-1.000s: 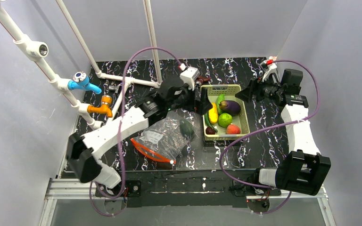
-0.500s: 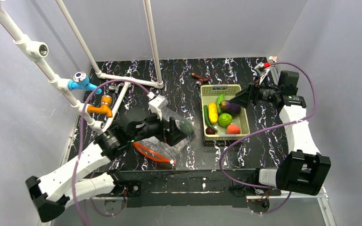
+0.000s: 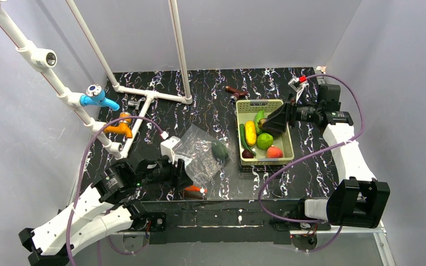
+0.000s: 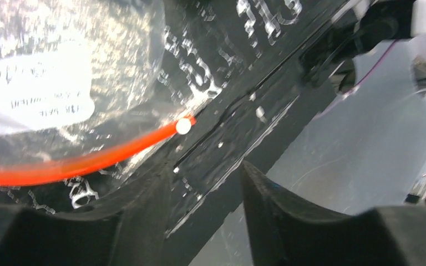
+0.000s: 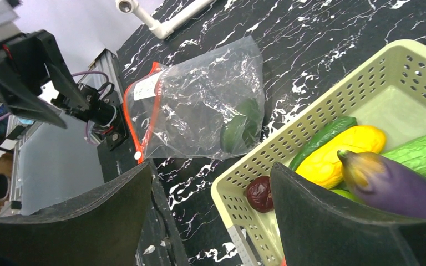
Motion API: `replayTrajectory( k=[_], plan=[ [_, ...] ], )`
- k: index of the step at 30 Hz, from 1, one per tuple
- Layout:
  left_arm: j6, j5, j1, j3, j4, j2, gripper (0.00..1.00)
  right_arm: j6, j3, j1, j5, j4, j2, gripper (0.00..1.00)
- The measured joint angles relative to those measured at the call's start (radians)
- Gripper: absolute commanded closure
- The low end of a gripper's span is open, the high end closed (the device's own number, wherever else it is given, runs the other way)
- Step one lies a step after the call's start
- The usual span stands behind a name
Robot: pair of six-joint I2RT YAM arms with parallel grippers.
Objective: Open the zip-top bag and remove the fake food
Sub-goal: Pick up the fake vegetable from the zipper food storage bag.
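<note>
Poised to pinch zipper (image 4: 61, 166) of bag (image 3: 197, 149) at near edge of bench (image 3: 211, 105), left end effector (image 4: 205, 169) part-open, empty; right end effector (image 5: 211, 166) gaping, empty.

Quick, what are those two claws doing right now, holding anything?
Left gripper: open, holding nothing, near the zip-top bag.
Right gripper: open, empty, over the basket.

Pale grey walls (image 3: 255, 27) box me in on three sides. My tabletop (image 3: 211, 105): black, white marble veining. White pipe frame (image 3: 179, 50) stands back left; blue fitting (image 3: 97, 97), orange fitting (image 3: 120, 127). Light even.
</note>
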Motion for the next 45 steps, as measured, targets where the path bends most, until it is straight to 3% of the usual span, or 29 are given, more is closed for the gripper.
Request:
replayTrajectory(
  k=[8, 9, 13, 19, 24, 35, 45],
  plan=[
    [-0.107, -0.043, 0.0, -0.081, -0.136, -0.03, 0.91, 0.0, 0.0, 0.039, 0.0, -0.026, 0.021, 0.16],
    [-0.125, -0.052, 0.0, -0.096, -0.146, -0.039, 1.0, 0.0, 0.0, 0.048, 0.001, -0.029, 0.024, 0.16],
    [-0.207, -0.097, 0.0, -0.176, -0.149, -0.031, 1.0, 0.0, 0.008, 0.084, 0.003, -0.058, 0.041, 0.16],
    [-0.281, -0.197, 0.0, -0.282, -0.053, 0.021, 0.85, 0.0, 0.016, 0.128, 0.003, -0.09, 0.053, 0.16],
    [-0.31, -0.307, 0.0, -0.441, 0.155, 0.022, 0.74, 0.0, 0.018, 0.151, 0.003, -0.1, 0.053, 0.16],
    [-0.243, -0.455, 0.0, -0.648, 0.708, -0.084, 0.04, -0.001, 0.024, 0.237, 0.098, -0.106, 0.076, 0.16],
    [-0.216, -0.449, 0.0, -0.68, 1.006, -0.027, 0.04, -0.016, 0.046, 0.322, 0.171, -0.131, 0.116, 0.16]
  ],
)
